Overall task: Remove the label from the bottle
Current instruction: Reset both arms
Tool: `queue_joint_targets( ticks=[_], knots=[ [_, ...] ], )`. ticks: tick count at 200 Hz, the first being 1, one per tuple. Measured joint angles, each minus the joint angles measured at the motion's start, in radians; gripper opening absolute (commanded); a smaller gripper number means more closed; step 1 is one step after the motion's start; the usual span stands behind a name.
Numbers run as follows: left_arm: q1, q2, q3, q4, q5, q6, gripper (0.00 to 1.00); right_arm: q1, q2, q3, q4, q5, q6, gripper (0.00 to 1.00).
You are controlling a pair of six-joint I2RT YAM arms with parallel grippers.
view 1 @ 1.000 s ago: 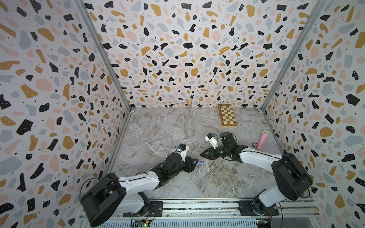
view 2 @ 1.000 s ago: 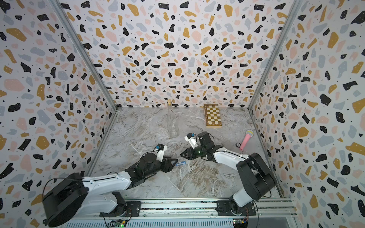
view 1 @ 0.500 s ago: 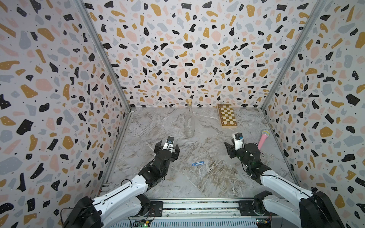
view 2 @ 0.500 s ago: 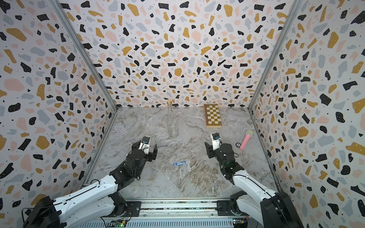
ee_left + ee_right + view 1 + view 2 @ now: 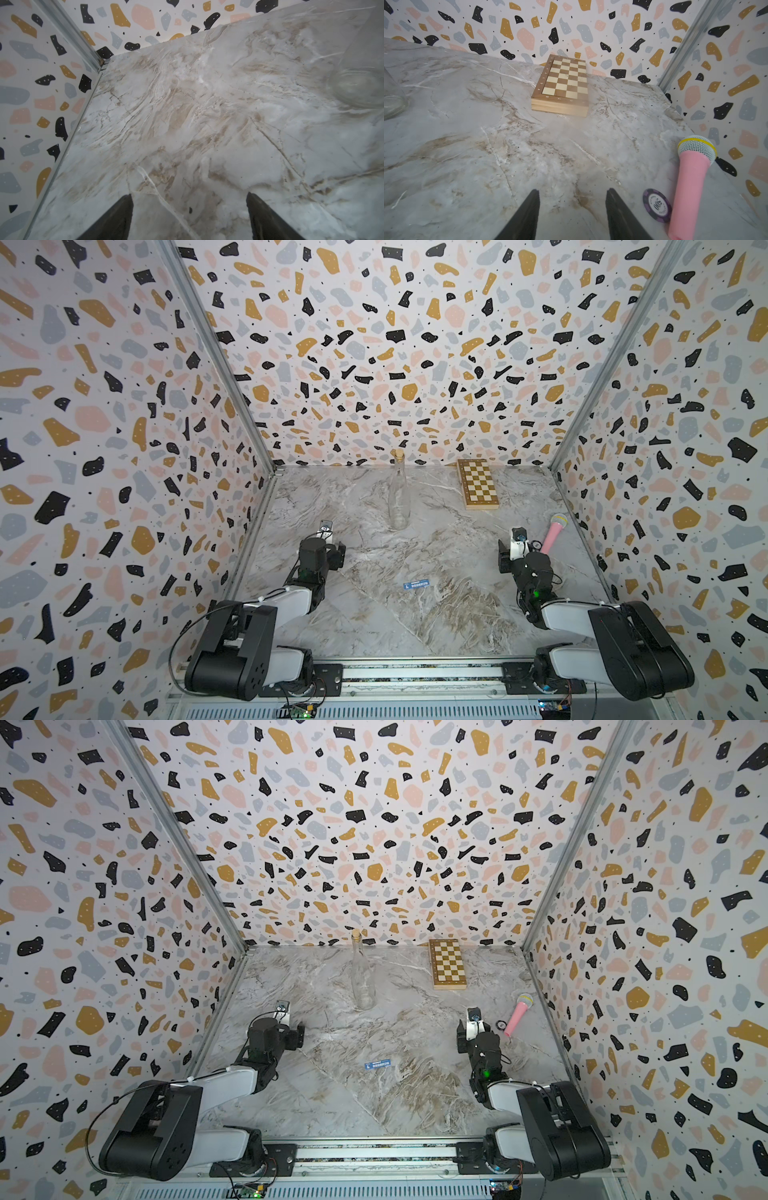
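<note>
Pulled back since earlier, left claw (image 5: pixel 189 194) and right claw (image 5: pixel 573 189) gape empty above veined marble (image 5: pixel 457 614); rectangular blue label (image 5: pixel 417 584) lies flat.

The black-and-white left arm (image 5: pixel 291 601) and right arm (image 5: pixel 561 614) are folded low. The left end effector (image 5: pixel 189 196) gapes wide, empty; the right end effector (image 5: pixel 573 190) stands parted, narrower, also empty.

walls (image 5: pixel 374 344): white, speckled black, mustard, pink, grey | bench (image 5: pixel 374 635): pale grey marble, tan veins | label (image 5: pixel 416 584): blue, white print | bottle (image 5: pixel 398 497): clear; cork (image 5: pixel 399 455) tan | chessboard (image 5: pixel 478 487): brown-cream checks | microphone (image 5: pixel 689 182): pink, silver mesh, yellow ring | chip (image 5: pixel 657 205): purple, white print | arms (image 5: pixel 291 601): black and white
</note>
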Motion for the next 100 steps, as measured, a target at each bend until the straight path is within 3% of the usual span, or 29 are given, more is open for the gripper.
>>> queue_joint_targets(
  ticks=[37,64,91,95,100],
  knots=[
    [0.052,0.068,-0.01,0.102,0.06,-0.036,0.96,-0.071,0.089,0.0,0.132,-0.06,0.001,0.54],
    [0.066,0.085,-0.007,0.135,0.081,-0.059,1.0,-0.082,0.158,0.01,0.155,-0.091,0.008,0.63],
    [0.075,0.089,-0.006,0.151,0.089,-0.074,1.0,-0.117,0.181,0.043,0.148,-0.138,0.025,0.89],
    [0.077,0.089,-0.006,0.153,0.089,-0.075,1.0,-0.121,0.18,0.046,0.15,-0.138,0.024,0.99],
    [0.077,0.089,-0.006,0.155,0.089,-0.076,1.0,-0.124,0.179,0.047,0.151,-0.141,0.026,1.0]
  ],
)
